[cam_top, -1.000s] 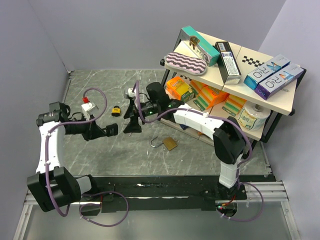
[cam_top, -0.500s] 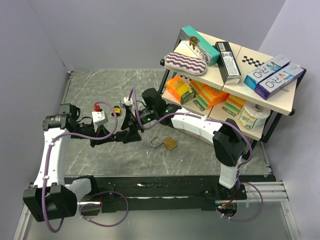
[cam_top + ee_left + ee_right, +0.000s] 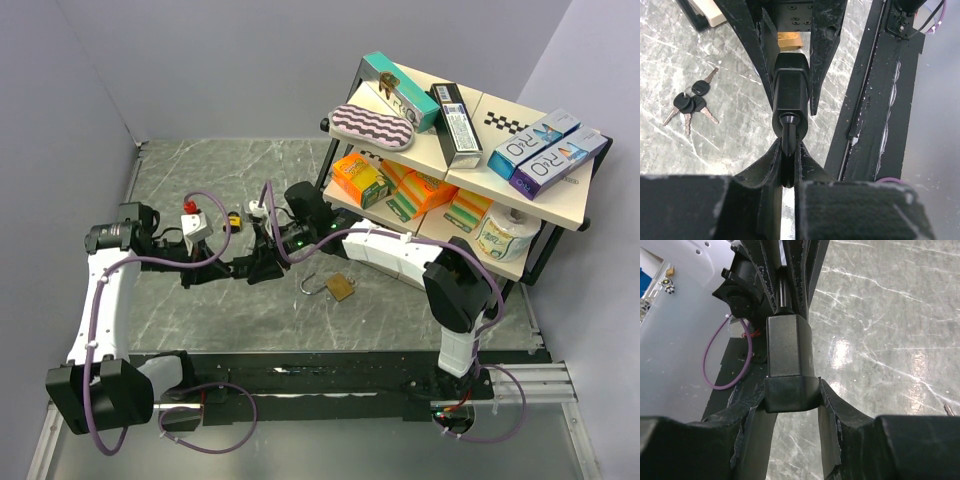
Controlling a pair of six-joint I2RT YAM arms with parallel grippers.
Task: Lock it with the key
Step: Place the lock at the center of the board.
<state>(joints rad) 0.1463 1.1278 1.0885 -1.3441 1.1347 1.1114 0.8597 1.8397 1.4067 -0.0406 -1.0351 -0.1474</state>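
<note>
A black block (image 3: 789,85) with a thin stem (image 3: 786,150) hangs above the table between my two grippers. The left gripper (image 3: 786,172) is shut on the stem, seen edge-on. From the opposite side the right gripper (image 3: 790,405) is shut on the far end of the black block (image 3: 790,360), its fingers touching both sides. In the top view the left gripper (image 3: 238,268) and right gripper (image 3: 258,266) meet tip to tip. The brass padlock (image 3: 341,288) lies on the table with its shackle open; the padlock (image 3: 789,41) shows behind the block. A bunch of black-headed keys (image 3: 690,104) lies on the table.
A shelf rack (image 3: 450,150) loaded with boxes stands at the right, close behind the right arm. A small yellow and black object (image 3: 233,219) lies behind the grippers. The black base rail (image 3: 330,380) runs along the near edge.
The left gripper has swung right to meet the right gripper. The right gripper's jaws have come in from wide open onto the black block.
</note>
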